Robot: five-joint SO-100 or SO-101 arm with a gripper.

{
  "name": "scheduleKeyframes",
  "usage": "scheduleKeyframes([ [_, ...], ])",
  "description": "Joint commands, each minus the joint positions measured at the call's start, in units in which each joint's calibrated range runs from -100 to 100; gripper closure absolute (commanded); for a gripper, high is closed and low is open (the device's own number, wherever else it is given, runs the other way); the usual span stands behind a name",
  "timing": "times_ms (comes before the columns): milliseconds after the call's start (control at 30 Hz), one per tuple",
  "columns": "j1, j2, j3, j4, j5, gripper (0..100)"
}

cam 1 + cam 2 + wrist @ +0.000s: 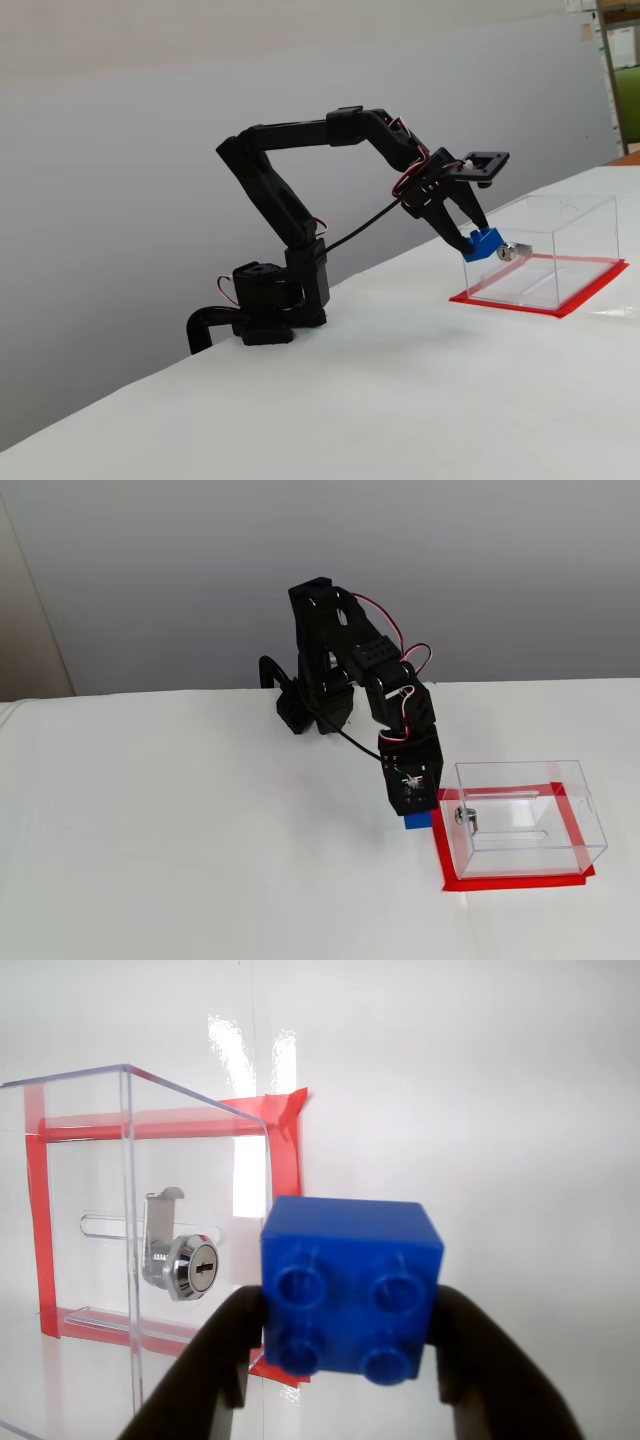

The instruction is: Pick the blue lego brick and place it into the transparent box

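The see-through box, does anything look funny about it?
A little. The transparent box has a silver key lock fitted in one wall, unusual for a drop-in box. The red tape at one corner is wrinkled and lifting. Nothing looks spilled or broken.

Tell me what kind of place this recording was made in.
Probably a lab or office workspace: a bare white table against a plain grey wall, holding only the arm, a clear box and a brick. Shelving shows at the far right.

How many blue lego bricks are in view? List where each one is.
1. The blue lego brick is clamped in the hand, held above the table just outside the transparent box. No others show.
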Motion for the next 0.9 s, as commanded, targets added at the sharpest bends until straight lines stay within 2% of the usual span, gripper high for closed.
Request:
scheduleKeyframes([
  [0,0.2,-4.9,-3.2,-0.7,1.2,84],
  [367,-0.4,-8.3,-12.6,0.0,4.8,84],
  [867,-5.7,-8.3,-18.8,-0.4,5.4,84],
])
